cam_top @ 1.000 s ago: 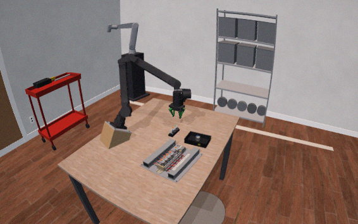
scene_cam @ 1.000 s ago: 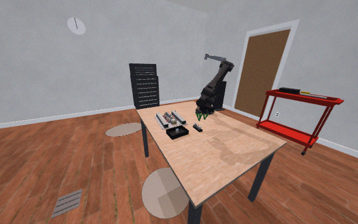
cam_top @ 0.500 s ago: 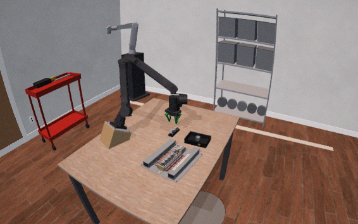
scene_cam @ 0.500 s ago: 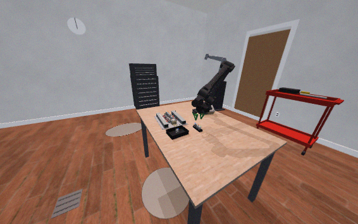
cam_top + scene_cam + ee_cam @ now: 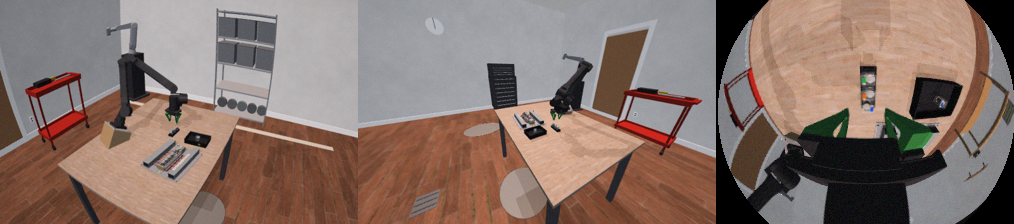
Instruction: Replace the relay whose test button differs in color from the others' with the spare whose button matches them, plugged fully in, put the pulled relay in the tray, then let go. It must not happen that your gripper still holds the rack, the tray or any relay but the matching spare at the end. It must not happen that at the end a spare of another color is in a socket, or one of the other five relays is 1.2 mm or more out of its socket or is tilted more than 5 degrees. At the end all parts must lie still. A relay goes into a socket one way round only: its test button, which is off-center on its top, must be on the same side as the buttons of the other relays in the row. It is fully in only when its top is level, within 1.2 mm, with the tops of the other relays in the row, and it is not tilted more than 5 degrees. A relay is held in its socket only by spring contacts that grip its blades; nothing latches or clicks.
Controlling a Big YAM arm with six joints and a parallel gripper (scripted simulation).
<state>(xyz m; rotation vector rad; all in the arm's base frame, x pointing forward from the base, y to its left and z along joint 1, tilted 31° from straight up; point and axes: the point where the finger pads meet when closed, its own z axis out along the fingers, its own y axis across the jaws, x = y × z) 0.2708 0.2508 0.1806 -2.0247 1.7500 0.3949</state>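
Wooden table point(image 5: 104, 171) carrying a tan wedge-shaped arm base point(image 5: 114, 136), a small black spare-relay holder point(image 5: 174, 131), a black tray point(image 5: 197, 139), and a grey relay panel point(image 5: 171, 158).

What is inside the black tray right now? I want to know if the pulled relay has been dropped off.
The black tray holds one small pale, clear-looking block near its middle, seemingly a relay. Its button color is too small to tell. The gripper hovers open, apart from it.
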